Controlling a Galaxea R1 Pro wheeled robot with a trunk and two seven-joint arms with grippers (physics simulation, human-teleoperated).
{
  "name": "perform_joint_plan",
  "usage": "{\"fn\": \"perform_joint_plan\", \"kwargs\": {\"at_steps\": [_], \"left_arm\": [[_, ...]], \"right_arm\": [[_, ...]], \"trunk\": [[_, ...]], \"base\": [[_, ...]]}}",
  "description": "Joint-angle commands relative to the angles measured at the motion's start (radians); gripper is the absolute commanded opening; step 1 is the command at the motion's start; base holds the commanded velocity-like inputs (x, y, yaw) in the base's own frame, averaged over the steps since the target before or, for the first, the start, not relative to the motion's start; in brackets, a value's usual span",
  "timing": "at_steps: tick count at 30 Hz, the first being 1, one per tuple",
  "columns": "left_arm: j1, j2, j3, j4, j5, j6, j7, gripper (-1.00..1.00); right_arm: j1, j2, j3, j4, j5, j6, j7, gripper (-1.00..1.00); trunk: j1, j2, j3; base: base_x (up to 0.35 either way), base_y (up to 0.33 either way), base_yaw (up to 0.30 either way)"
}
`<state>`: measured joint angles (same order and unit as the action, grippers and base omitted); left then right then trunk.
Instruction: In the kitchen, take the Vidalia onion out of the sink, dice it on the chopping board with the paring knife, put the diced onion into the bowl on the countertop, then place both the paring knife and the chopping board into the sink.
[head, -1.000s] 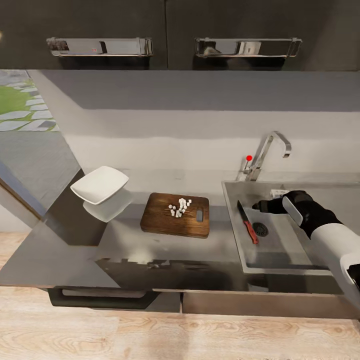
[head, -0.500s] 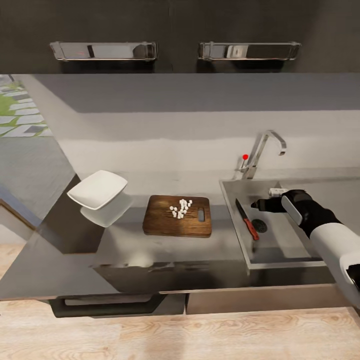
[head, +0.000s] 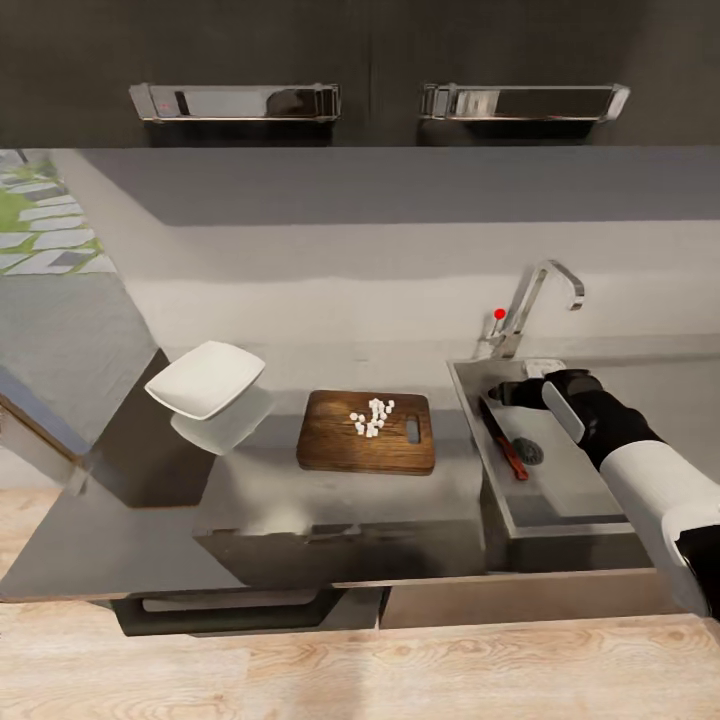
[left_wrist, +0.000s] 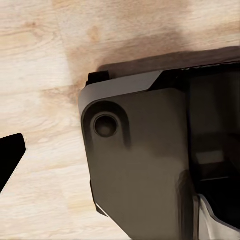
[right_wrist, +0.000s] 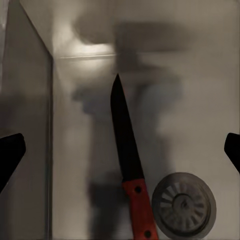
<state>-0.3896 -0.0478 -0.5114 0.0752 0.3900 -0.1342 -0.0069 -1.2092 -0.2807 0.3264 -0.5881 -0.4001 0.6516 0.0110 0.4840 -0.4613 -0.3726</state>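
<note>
So the knife (head: 502, 440) is lying flat on the floor of the sink (head: 570, 500), red handle toward the near side, just left of the drain (head: 527, 451); in the right wrist view the knife (right_wrist: 130, 165) has its blade pointing away from the drain (right_wrist: 184, 203), and the butt of the handle is cut off at the frame edge. The right gripper (head: 512, 393) hangs over the far end of the sink, jaws spread wide with nothing between them, only the dark tips poking in at the wrist picture's sides. Board (head: 367, 432) sits on the bench (head: 250, 500) left of the sink with a small heap of white onion dice (head: 372, 417) on it. Bowl (head: 205, 379) is further left, looking tilted above its reflection. Left gripper (left_wrist: 9, 157): just one dark tip shows over wood floor (left_wrist: 40, 75), so can't tell how its jaws stand.
</note>
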Motion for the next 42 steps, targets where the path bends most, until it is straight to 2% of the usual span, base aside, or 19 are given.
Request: {"fn": "perform_joint_plan", "kwargs": {"at_steps": [1,17,42], "left_arm": [[-0.002,-0.001,-0.008,0.005,0.007,-0.007,-0.001,1.00],[-0.001,-0.007,-0.008,0.005,0.007,-0.007,-0.001,1.00],[-0.002,-0.012,-0.007,0.005,0.007,-0.007,-0.001,1.00]], "right_arm": [[-0.001,-0.001,0.005,-0.002,0.000,0.002,0.000,1.00],[-0.001,-0.002,0.005,-0.002,0.000,0.000,-0.003,1.00],[-0.001,0.003,0.007,-0.001,0.000,-0.001,-0.005,1.00]], "trunk": [[0.000,-0.002,-0.002],[0.000,-0.002,-0.002],[0.000,-0.002,-0.002]], "base": [[0.000,0.210,0.000],[0.000,0.211,0.000],[-0.124,0.059,0.000]]}}
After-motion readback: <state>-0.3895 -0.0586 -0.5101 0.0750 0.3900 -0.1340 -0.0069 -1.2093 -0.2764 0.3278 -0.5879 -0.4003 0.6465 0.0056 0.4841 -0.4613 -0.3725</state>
